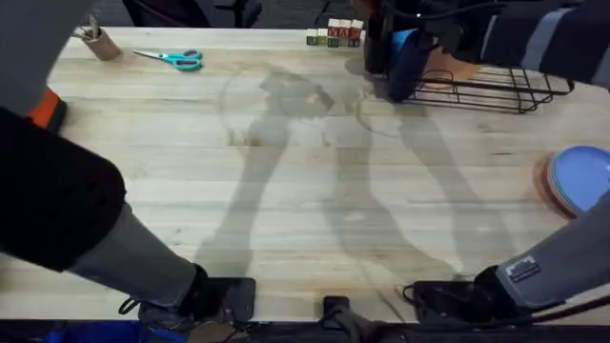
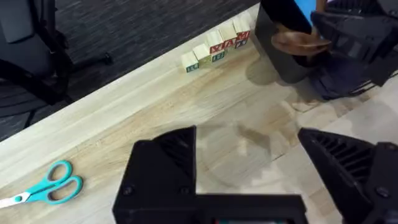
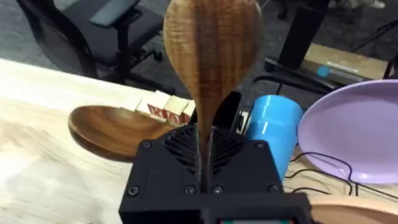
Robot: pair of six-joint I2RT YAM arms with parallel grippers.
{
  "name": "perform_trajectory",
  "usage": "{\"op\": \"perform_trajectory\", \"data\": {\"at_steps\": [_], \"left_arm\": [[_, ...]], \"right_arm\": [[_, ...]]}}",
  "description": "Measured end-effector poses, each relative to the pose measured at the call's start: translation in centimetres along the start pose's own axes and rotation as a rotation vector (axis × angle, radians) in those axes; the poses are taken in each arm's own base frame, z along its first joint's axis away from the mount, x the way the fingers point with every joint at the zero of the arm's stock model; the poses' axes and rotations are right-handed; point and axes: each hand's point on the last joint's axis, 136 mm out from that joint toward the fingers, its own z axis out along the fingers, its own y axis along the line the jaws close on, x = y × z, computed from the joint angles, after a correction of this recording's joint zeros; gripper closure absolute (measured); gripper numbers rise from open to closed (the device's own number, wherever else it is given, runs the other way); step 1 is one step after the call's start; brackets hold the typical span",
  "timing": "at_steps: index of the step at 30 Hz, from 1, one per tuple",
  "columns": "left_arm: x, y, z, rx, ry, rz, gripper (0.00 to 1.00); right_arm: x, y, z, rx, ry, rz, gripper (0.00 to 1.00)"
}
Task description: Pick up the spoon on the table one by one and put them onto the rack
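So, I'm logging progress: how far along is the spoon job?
The first spoon already lies up by the rack, though I cannot tell if it rests on the bars. The second spoon is clamped in the right hand at the rack, not yet released. The left hand is open and empty. Left: setting this one down.

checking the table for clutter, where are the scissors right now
The scissors lie flat on the table at its far left in the overhead view, between a small cup and the letter blocks.
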Motion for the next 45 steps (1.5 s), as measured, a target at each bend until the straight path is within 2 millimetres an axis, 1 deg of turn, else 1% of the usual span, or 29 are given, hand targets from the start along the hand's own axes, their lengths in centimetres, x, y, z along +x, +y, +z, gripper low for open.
{"op": "perform_trajectory", "data": {"at_steps": [4, 7, 10, 11, 13, 14, 16, 18, 20, 21, 23, 26, 29, 31, 34, 37, 40, 41, 45], "left_arm": [[0.0, 0.0, 0.0, 0.000, 0.000, 0.000, 0.006], [0.0, 0.0, 0.0, 0.000, 0.000, 0.000, 0.006], [0.0, 0.0, 0.0, 0.000, 0.000, 0.000, 0.006], [0.0, 0.0, 0.0, 0.000, 0.000, 0.000, 0.006], [0.0, 0.0, 0.0, 0.000, 0.000, 0.000, 0.006], [0.0, 0.0, 0.0, 0.000, 0.000, 0.000, 0.006], [0.0, 0.0, 0.0, 0.000, 0.000, 0.000, 0.006], [0.0, 0.0, 0.0, 0.000, 0.000, 0.000, 0.006], [0.0, 0.0, 0.0, 0.000, 0.000, 0.000, 0.006], [0.0, 0.0, 0.0, 0.000, 0.000, 0.000, 0.006], [0.0, 0.0, 0.0, 0.000, 0.000, 0.000, 0.006], [-0.1, 0.0, 0.0, -0.001, -0.003, 0.001, 0.006], [-0.6, 0.1, 0.0, -0.004, -0.024, 0.006, 0.005], [-1.0, 0.2, 0.0, -0.008, -0.039, 0.009, 0.004], [-1.3, 0.5, -0.7, -0.031, -0.052, 0.011, 0.006], [-1.9, 1.0, -2.5, -0.066, -0.076, 0.012, 0.006], [-2.6, 1.6, -5.3, -0.104, -0.116, 0.009, 0.007], [-2.7, 1.8, -6.2, -0.113, -0.127, 0.007, 0.005], [-2.9, 2.7, -9.7, -0.155, -0.161, -0.007, 0.006]], "right_arm": [[0.6, 0.0, 0.0, -0.001, 0.022, -0.010, 0.967], [0.5, 0.0, 0.0, -0.001, 0.022, -0.017, 0.966], [0.3, 0.0, 0.0, -0.001, 0.012, -0.023, 0.928], [0.1, 0.0, 0.0, 0.000, 0.004, -0.028, 0.890], [-0.4, -0.1, 0.0, 0.004, -0.016, -0.049, 0.752], [-0.4, -0.1, 0.0, 0.007, -0.015, -0.055, 0.698], [-0.5, -0.3, 0.0, 0.013, -0.017, -0.070, 0.557], [-0.6, -0.3, 0.0, 0.014, -0.022, -0.081, 0.356], [-0.6, -0.3, 0.0, 0.015, -0.022, -0.086, 0.084], [-0.6, -0.3, 0.0, 0.014, -0.022, -0.092, 0.025], [-0.6, -0.3, 0.0, 0.014, -0.023, -0.097, 0.006], [-0.6, -0.3, 0.0, 0.014, -0.023, -0.108, 0.003], [-1.1, -0.3, -0.4, 0.015, -0.028, -0.128, 0.004], [-1.9, -0.3, -1.1, 0.016, -0.039, -0.151, 0.004], [-3.4, -0.3, -2.9, 0.018, -0.047, -0.185, 0.005], [-4.7, -0.3, -5.1, 0.018, -0.045, -0.202, 0.005], [-5.4, -0.3, -7.6, 0.015, -0.021, -0.211, 0.006], [-5.5, -0.2, -8.3, 0.013, -0.011, -0.213, 0.006], [-5.4, -0.2, -12.3, 0.004, 0.057, -0.216, 0.006]]}}
